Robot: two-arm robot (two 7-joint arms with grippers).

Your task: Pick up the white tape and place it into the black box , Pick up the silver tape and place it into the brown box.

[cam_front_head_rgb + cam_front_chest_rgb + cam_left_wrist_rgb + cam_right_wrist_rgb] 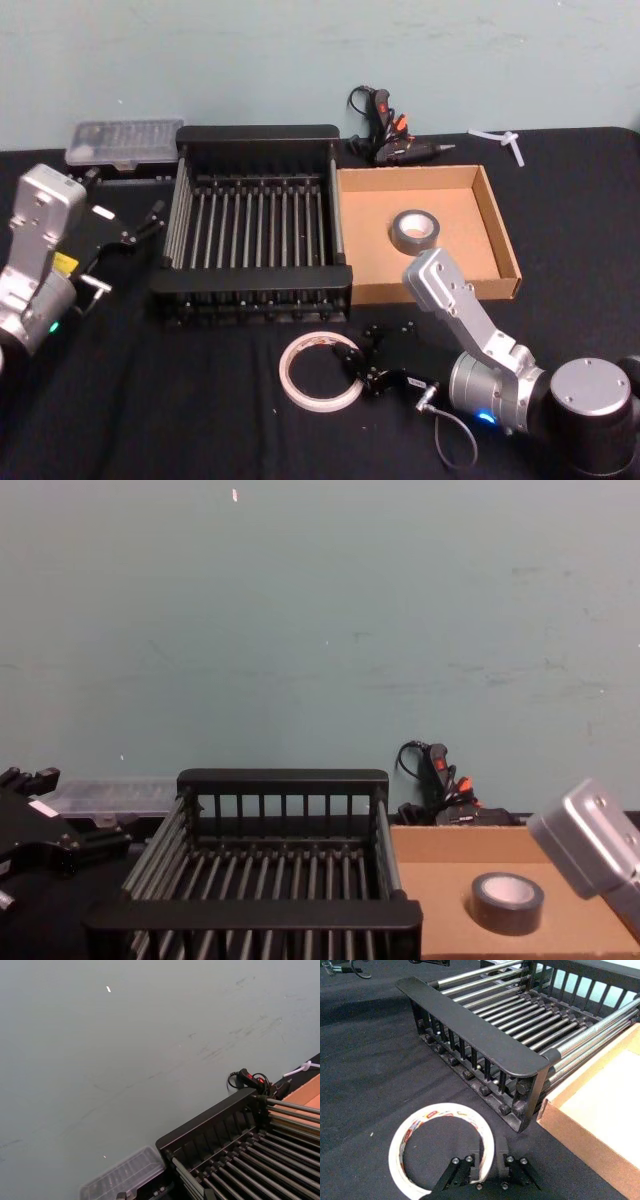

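The right gripper [352, 365] straddles the rim of the white tape [318, 371], a thin flat ring on the dark cloth counter [200, 400], fingers spread either side of the band; the left gripper [150, 222] hangs open beside the barred black box [255, 140]; the dull silver tape [412, 231] lies inside the smooth cardboard brown box [500, 240].

My right gripper [487, 1157] sits at the bottom centre of the frame, its two fingers [476, 1159] straddling the near band of the white tape [441, 1147], one inside the ring and one outside. The ring lies flat on the black cloth [365, 1060] at lower left. The black box [485, 1035] runs across the upper middle. The brown box [600, 1110] fills the right edge, touching the crate's corner.
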